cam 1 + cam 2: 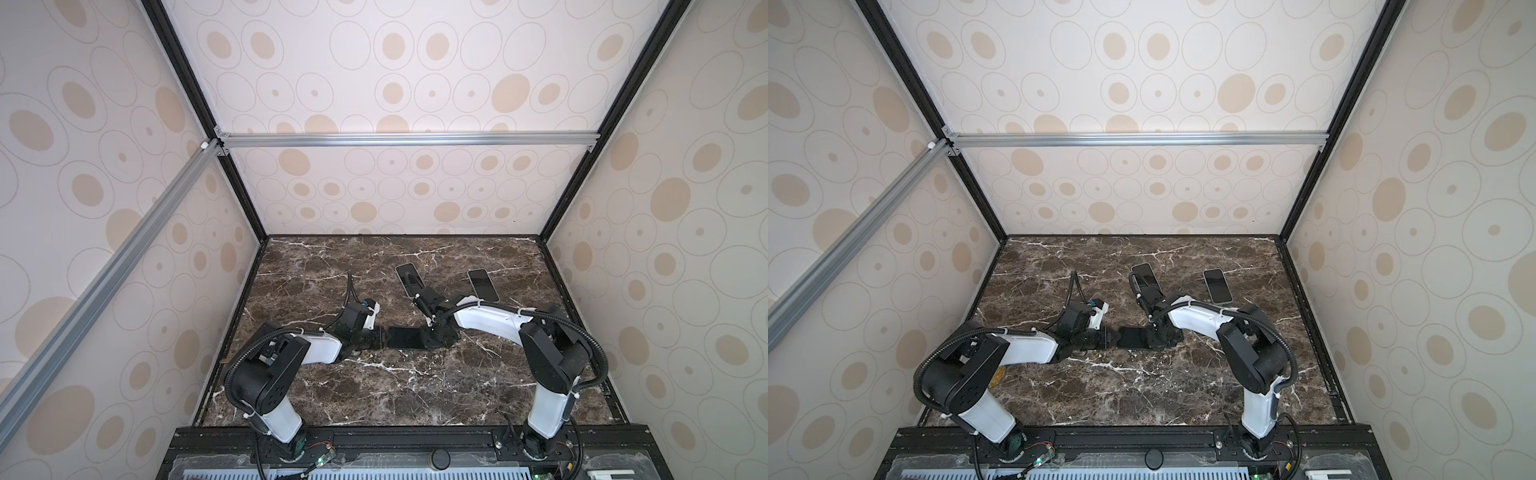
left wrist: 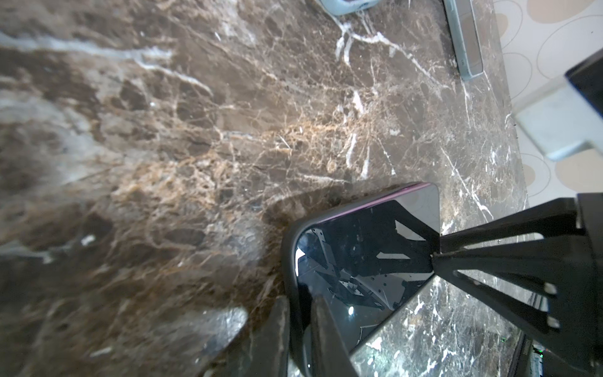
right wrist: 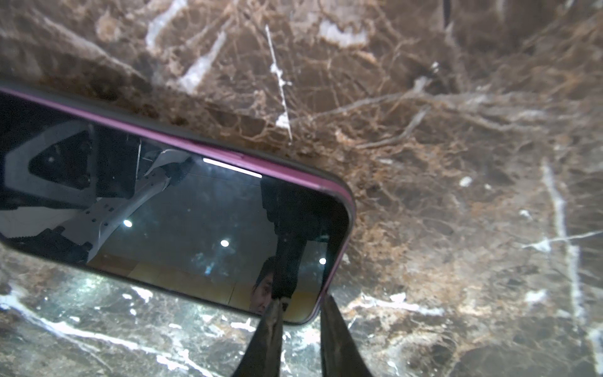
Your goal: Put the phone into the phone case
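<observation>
1. Nearest to the camera in both top views is the black front rail [image 1: 399,436], and both arms stand on it. Beyond it the marble bench [image 1: 374,395] is open up to the middle.
2. At the bench middle the phone [image 1: 405,337] lies with the screen up, between the two tools and well apart from every bench edge.
3. Toward the far edge lie an other phone [image 1: 405,277], partly hidden behind the right wrist, and a pale-rimmed phone [image 1: 483,285], near the right bench edge.
4. The phone sits inside the dark phone case [image 2: 288,267], whose rim wraps the end at the left tool. Along the long side the purple phone edge shows just inside a thin dark rim. Whether every corner is seated, I cannot tell.
5. The left arm [image 1: 320,349] reaches low and flat toward the centre. The left tool [image 2: 300,313] is clamped on the phone case, one finger outside the rim and one on the screen.
6. The right arm [image 1: 490,324] bends at the elbow and comes leftward, wrist turned down. The right tool [image 3: 301,302] has its fingers a little apart across the phone's other end, one on the glass and one beside the end. Whether they press, I cannot tell.
</observation>
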